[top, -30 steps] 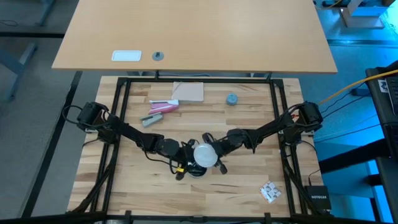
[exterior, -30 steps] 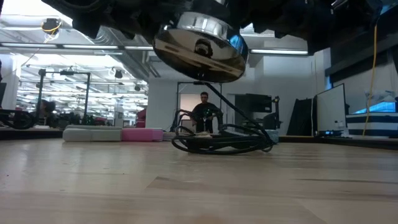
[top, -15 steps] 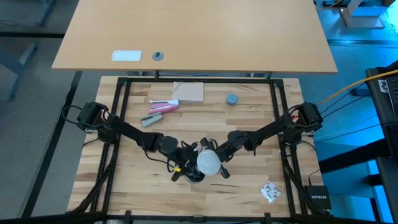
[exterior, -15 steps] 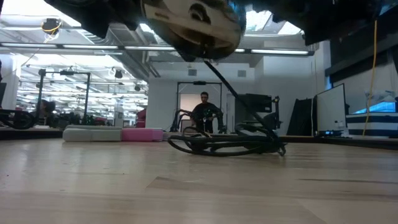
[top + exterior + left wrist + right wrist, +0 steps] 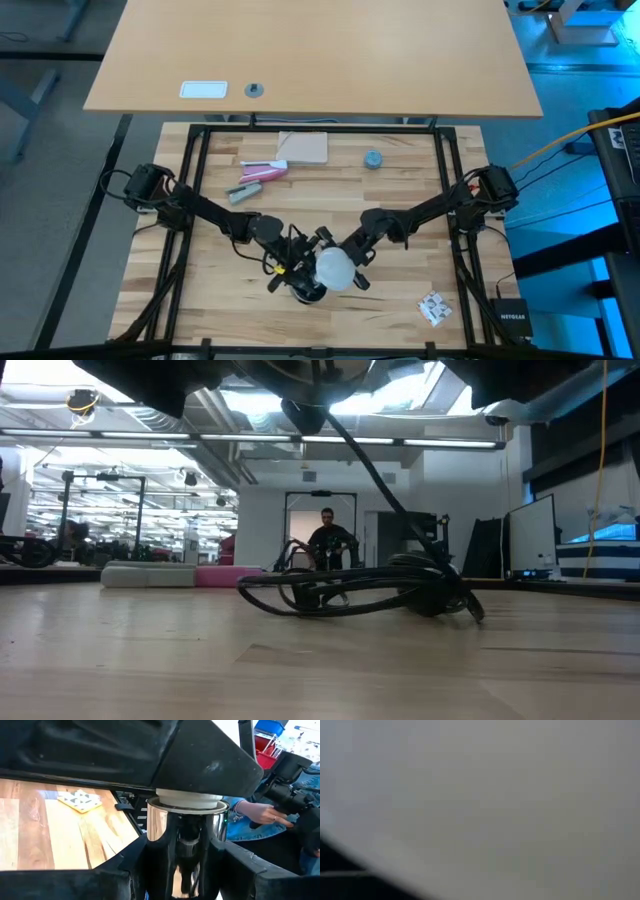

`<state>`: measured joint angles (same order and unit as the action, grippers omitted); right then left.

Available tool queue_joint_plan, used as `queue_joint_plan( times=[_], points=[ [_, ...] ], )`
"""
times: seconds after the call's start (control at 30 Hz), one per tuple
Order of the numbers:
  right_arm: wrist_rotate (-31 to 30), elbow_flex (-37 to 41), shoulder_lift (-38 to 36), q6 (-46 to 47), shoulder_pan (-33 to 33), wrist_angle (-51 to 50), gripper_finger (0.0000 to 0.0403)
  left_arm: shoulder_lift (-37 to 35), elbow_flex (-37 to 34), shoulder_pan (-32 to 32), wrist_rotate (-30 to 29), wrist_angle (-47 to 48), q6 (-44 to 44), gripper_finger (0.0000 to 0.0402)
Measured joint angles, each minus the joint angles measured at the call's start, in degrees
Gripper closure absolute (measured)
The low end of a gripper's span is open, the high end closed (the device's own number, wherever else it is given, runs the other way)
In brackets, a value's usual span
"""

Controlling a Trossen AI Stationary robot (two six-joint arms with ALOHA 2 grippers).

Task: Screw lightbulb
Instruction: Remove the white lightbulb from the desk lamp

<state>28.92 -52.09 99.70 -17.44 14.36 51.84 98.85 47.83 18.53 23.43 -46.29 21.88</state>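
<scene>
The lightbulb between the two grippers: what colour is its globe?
White, frosted; the lightbulb shows best in the high view.

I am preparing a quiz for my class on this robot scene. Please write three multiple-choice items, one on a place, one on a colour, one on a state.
1. Where is the lightbulb?
A. between the two grippers, near the table's front
B. on the pale desk behind
C. beside the cardboard piece

2. What colour is the small round cap?
A. red
B. blue-grey
C. yellow

3. The silvery socket is
A. lying alone on the wood
B. held in the left gripper
C. on the floor

Answers: 1 A, high view shows it there; 2 B, as seen from above; 3 B, left wrist view shows fingers at both sides.
</scene>
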Motion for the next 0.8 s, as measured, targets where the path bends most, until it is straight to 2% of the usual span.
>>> queue_joint_plan(
  times=[0.27,0.5,0.6,0.8],
  points=[
    [0.8,-0.5,0.0,-7.3,-0.1,-2.8,0.0247,0.0,-0.1,0.0,0.3,0.5,-0.4,0.0229],
    [-2.1,-0.5,-0.1,-0.4,-0.1,-2.3,0.0220,0.0,-0.2,-0.2,1.1,1.2,1.1,0.0228],
    [-2.2,-0.4,-0.3,0.4,-0.1,-2.7,0.0205,0.0,-0.5,0.2,3.2,2.8,2.0,0.0228],
    [-2.3,-0.4,-0.3,1.6,-0.1,-2.9,0.0196,0.0,-0.5,0.2,2.1,2.8,1.1,0.0227]
  ],
)
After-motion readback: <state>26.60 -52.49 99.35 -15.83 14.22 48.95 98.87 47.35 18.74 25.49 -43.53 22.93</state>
